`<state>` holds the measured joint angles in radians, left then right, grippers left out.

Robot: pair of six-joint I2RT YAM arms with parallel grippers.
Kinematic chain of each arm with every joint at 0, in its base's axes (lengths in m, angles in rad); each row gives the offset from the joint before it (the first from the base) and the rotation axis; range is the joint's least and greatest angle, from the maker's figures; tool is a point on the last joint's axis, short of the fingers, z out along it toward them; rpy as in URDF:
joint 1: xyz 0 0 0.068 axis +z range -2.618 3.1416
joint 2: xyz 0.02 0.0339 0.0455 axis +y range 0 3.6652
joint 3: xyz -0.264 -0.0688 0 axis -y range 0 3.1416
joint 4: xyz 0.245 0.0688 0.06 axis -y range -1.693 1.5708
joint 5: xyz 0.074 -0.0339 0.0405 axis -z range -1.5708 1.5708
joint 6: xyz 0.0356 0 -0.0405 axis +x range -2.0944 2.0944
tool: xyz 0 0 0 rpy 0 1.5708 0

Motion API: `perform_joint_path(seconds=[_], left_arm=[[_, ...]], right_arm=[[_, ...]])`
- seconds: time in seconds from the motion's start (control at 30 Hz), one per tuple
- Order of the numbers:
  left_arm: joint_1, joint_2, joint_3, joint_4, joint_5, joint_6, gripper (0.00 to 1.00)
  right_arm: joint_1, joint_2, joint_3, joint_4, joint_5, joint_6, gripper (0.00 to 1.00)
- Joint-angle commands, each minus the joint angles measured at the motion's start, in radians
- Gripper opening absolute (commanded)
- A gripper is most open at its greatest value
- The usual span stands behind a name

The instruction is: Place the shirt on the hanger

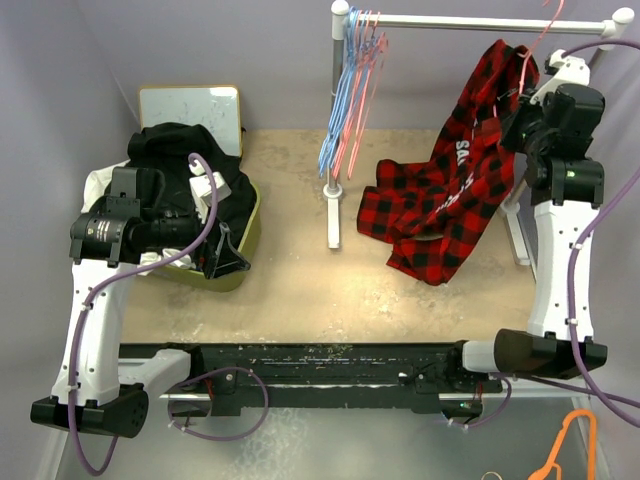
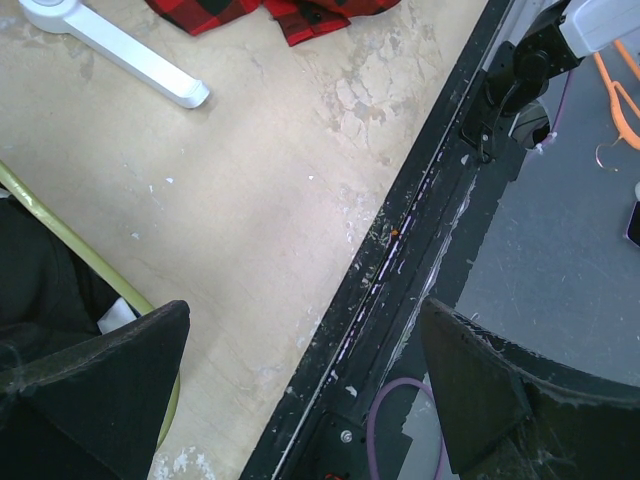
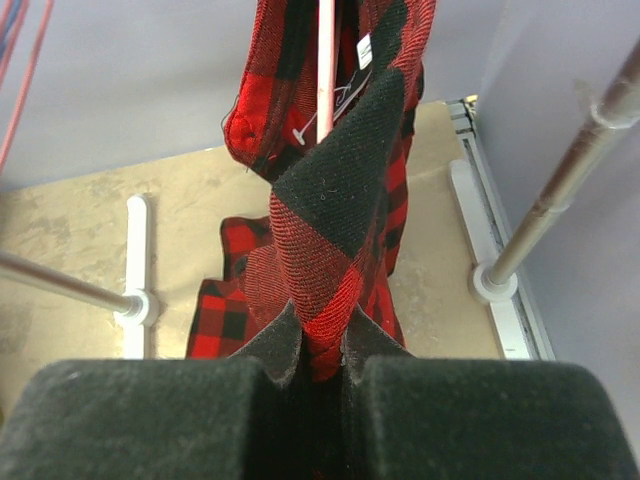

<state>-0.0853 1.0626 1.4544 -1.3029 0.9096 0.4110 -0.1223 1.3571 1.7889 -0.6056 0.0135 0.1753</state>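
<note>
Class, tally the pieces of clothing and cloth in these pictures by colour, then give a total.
red-and-black check shirt: 1
black garment: 1
white cloth: 1
Total: 3

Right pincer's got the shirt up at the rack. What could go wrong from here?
1. The right pincer grips only a thin fold of the shirt; the fabric trailing on the table may drag it free.
2. The hanger is a pink plastic one; a tug could tip it and shed the shirt.
3. The left pincer is open, away by the basket, so nothing backs it up.
</note>
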Motion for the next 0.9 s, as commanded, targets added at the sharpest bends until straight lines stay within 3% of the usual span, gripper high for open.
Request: perform_joint_path(seconds=[0.0,0.6,0.7,0.87], left_arm=[[0.012,-0.013,-0.006,0.018,0.034,0.006,0.99],[0.012,-0.014,-0.019,0.040,0.008,-0.019,0.99],[0.012,-0.018,-0.030,0.059,-0.003,-0.032,0.99],[0.018,-0.012,-0.029,0.062,-0.008,-0.038,0.99]], right_arm=[[-0.045,-0.005,0.018,0.043,-0.060,0.001,0.00],[-0.138,-0.002,0.019,0.007,-0.060,0.059,0.01],[-0.143,-0.011,0.012,0.017,-0.088,0.061,0.21],[-0.154,0.024,0.050,0.025,-0.134,0.079,0.20]])
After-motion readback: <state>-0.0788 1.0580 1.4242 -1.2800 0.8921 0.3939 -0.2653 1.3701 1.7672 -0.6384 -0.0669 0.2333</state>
